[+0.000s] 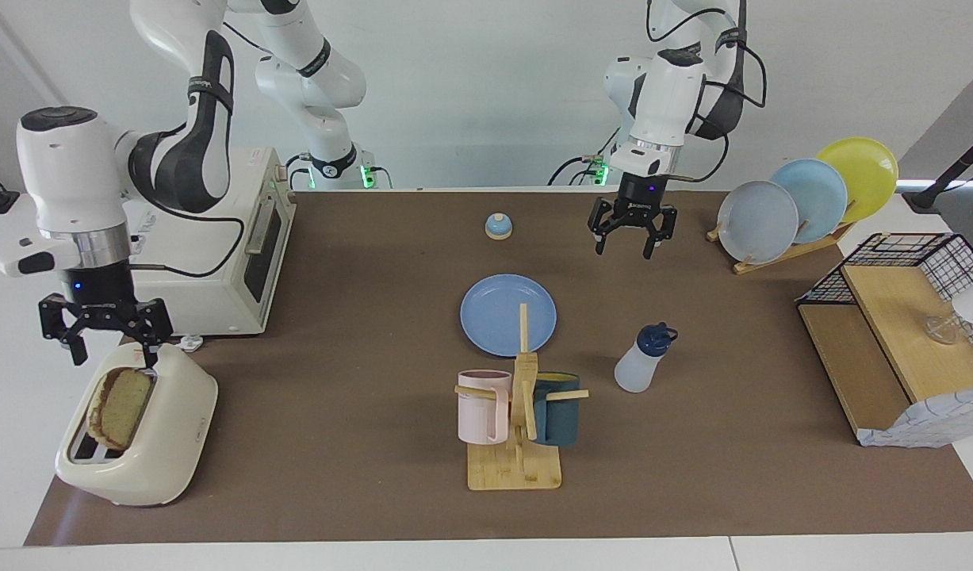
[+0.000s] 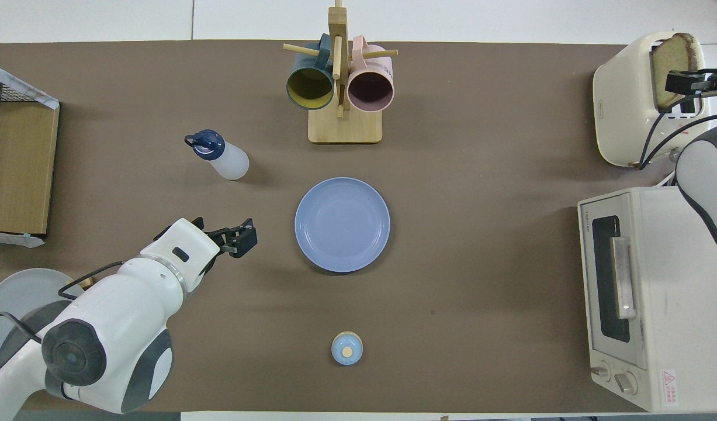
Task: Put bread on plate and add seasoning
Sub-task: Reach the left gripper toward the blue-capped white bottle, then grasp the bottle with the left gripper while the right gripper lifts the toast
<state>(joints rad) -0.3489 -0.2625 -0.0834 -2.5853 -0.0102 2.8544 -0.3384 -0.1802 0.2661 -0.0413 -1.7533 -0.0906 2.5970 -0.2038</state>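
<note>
Tan-brown bread [image 1: 121,406] with darker crust, upright in the toaster [image 1: 149,444] slot at the right arm's end of the tabletop [image 1: 359,317], directly under the right pincer [image 1: 105,349], spread wide, just above the crust. Round blue plate [image 1: 508,313] bare mid-tabletop. White seasoning [image 1: 643,361] bottle, navy cap, beside the plate, well apart from the left pincer [image 1: 622,242], wide, over bare tabletop.

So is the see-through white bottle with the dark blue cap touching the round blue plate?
Apart. The overhead view shows bare brown mat between the bottle and the plate.
</note>
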